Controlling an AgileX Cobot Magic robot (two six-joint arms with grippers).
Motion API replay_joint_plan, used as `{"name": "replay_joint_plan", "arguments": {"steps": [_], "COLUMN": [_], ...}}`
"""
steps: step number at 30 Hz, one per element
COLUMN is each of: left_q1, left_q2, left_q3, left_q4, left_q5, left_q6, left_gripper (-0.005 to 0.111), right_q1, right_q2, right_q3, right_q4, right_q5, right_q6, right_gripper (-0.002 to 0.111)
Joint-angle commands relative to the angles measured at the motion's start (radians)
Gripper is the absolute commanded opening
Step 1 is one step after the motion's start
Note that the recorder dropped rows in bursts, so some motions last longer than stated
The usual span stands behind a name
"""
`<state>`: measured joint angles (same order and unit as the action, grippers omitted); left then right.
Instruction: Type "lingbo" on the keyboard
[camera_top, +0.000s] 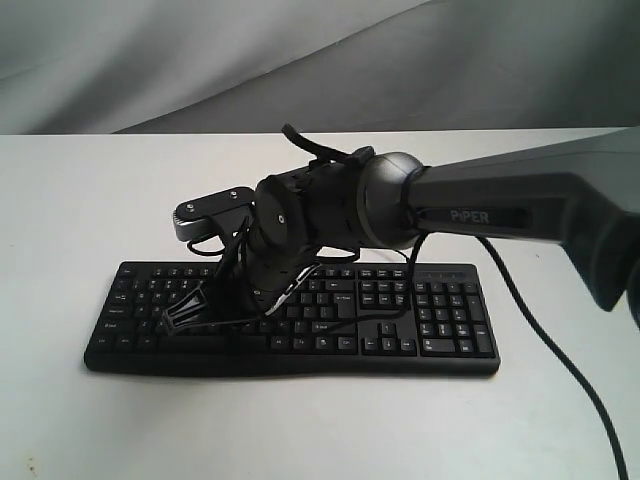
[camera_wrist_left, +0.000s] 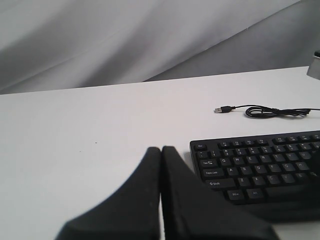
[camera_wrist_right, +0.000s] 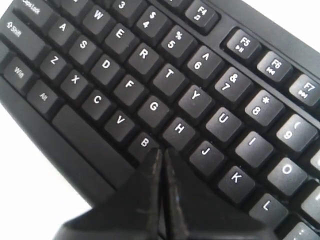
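- Grey creased cloth (camera_top: 150, 60) hangs behind one white desk (camera_top: 80, 200).
- Right fingers (camera_wrist_right: 152, 167): two, pressed together with no gap between them and nothing held. Their tips sit low over the bottom letter row, just beside the B key (camera_wrist_right: 144, 142) and below H and J. Whether they touch a key cannot be told.
- Left fingers (camera_wrist_left: 150, 165): two, also closed on each other and empty. They are over bare desk off the Tab and Caps Lock end of the keyboard (camera_top: 440, 335), apart from it.
- One arm (camera_top: 520, 215), marked PiPER, extends from the right of the exterior view across the keys, its wrist bent down toward their left half.
- One keyboard: black, lying flat near the middle of the desk. Its long axis runs left to right in the exterior view, with the number pad at the right end, the space bar row toward the camera and the function row toward the cloth.
- One thin black cable (camera_wrist_left: 270, 112) lies in loose curves on the desk beyond the function row, and its USB plug (camera_wrist_left: 223, 109) rests free on the surface.
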<state>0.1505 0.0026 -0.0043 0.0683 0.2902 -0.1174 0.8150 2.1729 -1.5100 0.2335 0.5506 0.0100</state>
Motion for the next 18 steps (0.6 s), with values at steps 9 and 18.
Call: {"name": "replay_joint_plan", "arguments": {"steps": [9,18], "left_q1": [0.002,0.002], "left_q2": [-0.003,-0.003], "left_q3": [0.004,0.004], "left_q4": [-0.008,-0.008], "left_q5": [-0.005,-0.005], "left_q6": [-0.004,-0.004], "left_gripper": [0.001,0.001], "right_q1": [0.001,0.001], "right_q2": [0.020,0.022], "right_q3": [-0.004,-0.004], "right_q4": [0.005,0.009], "right_q5": [-0.001,0.002], "right_q6": [0.009,0.016], "right_gripper": [0.000,0.000]}}
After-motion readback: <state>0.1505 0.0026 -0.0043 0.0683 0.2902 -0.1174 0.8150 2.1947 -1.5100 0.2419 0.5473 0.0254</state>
